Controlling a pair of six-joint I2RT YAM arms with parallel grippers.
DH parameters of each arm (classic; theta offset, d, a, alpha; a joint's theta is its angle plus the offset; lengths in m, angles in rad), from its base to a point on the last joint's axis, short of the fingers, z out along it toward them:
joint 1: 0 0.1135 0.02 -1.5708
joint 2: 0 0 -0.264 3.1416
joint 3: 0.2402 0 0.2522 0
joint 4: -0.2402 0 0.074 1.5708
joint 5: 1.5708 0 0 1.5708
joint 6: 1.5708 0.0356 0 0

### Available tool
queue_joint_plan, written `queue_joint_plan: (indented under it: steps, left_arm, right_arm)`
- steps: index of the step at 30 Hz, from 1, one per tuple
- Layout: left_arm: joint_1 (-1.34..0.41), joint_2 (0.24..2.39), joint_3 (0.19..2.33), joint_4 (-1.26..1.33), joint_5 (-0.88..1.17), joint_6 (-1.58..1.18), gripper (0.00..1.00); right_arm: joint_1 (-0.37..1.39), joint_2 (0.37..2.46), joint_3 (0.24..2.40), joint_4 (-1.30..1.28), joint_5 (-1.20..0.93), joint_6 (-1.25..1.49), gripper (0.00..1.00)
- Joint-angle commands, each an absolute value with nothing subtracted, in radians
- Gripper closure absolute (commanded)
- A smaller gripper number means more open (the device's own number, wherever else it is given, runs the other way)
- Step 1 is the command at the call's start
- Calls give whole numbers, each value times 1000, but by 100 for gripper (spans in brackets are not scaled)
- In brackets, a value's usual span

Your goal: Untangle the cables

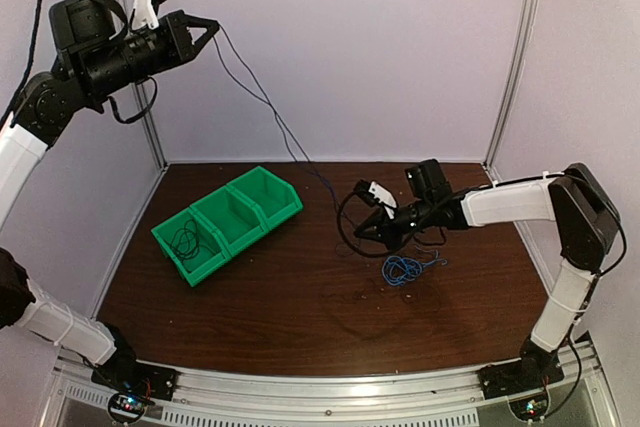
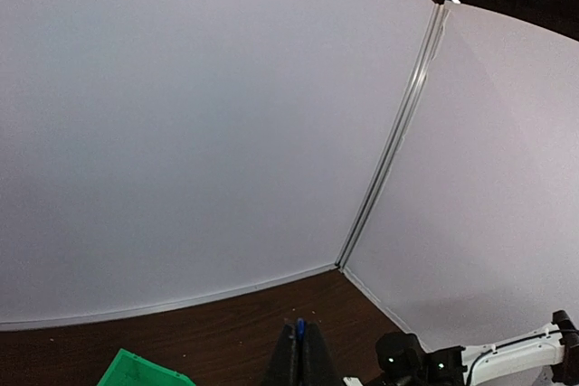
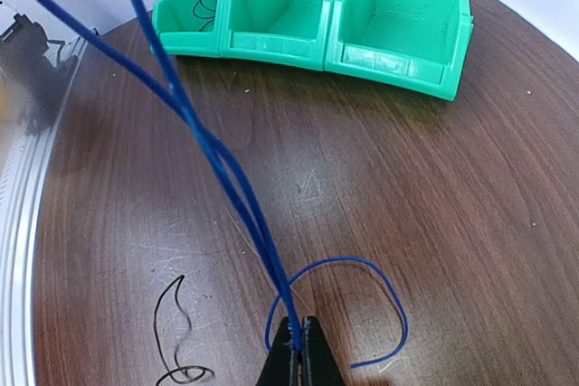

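A blue cable (image 1: 272,112) is stretched taut between my two grippers. My left gripper (image 1: 212,25) is raised high at the back left and is shut on one end; the blue tip (image 2: 299,327) shows between its closed fingers (image 2: 298,350). My right gripper (image 1: 368,233) is low over the table and shut on the blue strands (image 3: 217,153), pinched at its fingertips (image 3: 298,339), with a blue loop (image 3: 394,287) beside them. A blue tangle (image 1: 403,268) lies on the table near the right gripper. A loose black cable (image 3: 184,373) lies on the wood to the left of the right gripper.
A green three-compartment bin (image 1: 228,222) stands at the left of the table and also shows in the right wrist view (image 3: 398,65). One end compartment holds a black cable (image 1: 185,240). White walls enclose the back and sides. The table's metal edge (image 3: 27,223) runs along the front.
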State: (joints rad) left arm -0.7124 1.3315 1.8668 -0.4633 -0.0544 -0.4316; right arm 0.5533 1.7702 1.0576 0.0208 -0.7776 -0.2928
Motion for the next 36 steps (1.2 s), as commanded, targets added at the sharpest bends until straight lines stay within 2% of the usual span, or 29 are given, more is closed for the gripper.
queue_joint_plan:
  steps: [1, 3, 9, 12, 16, 17, 19, 20, 28, 36]
  left_arm:
    - [-713, 1261, 1859, -436, -224, -367, 100]
    - [-713, 1250, 1849, -442, -243, -360, 100]
    - [-713, 1276, 1748, -453, -125, -409, 100]
    - [-713, 1286, 1676, -411, -120, -416, 100]
    - [-712, 1322, 1675, -385, -161, -367, 100]
    - [-712, 1332, 1694, -385, -175, -343, 100]
    - [-709, 1355, 1747, -385, -195, -310, 100]
    - [-706, 1367, 1776, -386, -198, -292, 100]
    - [-692, 1494, 2028, -444, -219, -189, 100]
    - [-689, 1504, 2073, -428, -318, -96, 100]
  right_arm:
    - [535, 1779, 1067, 7, -788, -296, 100]
    - [531, 1774, 1076, -22, -820, -297, 100]
    - [545, 1718, 1160, -82, -939, -288, 100]
    - [556, 1713, 1223, -148, -966, -302, 90]
    - [558, 1718, 1282, -206, -974, -300, 88]
    - [558, 1716, 1288, -208, -975, -295, 83]
    - [561, 1718, 1301, -220, -976, -296, 66]
    - [561, 1715, 1308, -235, -971, -304, 63]
    - [538, 1591, 1230, -315, -914, -379, 59]
    - [404, 1401, 1061, -378, -874, -441, 58]
